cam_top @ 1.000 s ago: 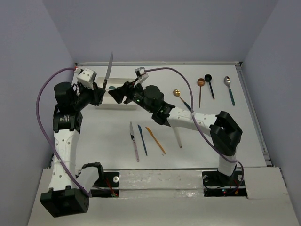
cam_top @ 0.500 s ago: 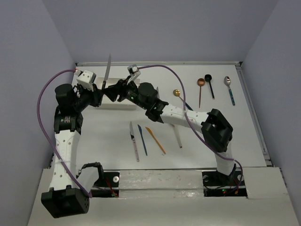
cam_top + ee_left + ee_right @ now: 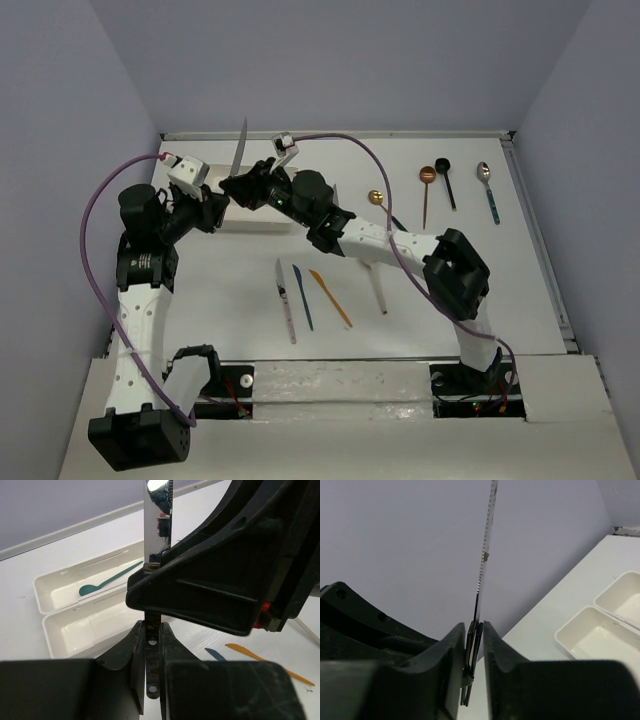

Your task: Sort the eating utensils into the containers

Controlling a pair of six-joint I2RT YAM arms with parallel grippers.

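Note:
A knife (image 3: 238, 150) with a silver serrated blade and black handle stands upright in the air at the back left. My left gripper (image 3: 220, 197) is shut on its handle end (image 3: 152, 645). My right gripper (image 3: 234, 186) has come in from the right, and its jaws sit against both flat sides of the same handle (image 3: 474, 630), just above the left's grip. The joined white containers (image 3: 60, 625) lie below, with a teal spoon (image 3: 102, 584) in the far one. Blue (image 3: 302, 296), orange (image 3: 330, 298) and other knives lie mid-table.
Gold (image 3: 376, 197), copper (image 3: 427, 175), black (image 3: 443, 165) and silver (image 3: 483, 171) spoons lie at the back right. A beige utensil (image 3: 380, 290) shows under the right arm. Walls close the table at the back and sides. Both arms crowd over the containers (image 3: 255, 222).
My right arm reached left to the upright knife, and its jaws narrowed onto the handle. The left gripper kept its hold, and the knife tilted slightly right.

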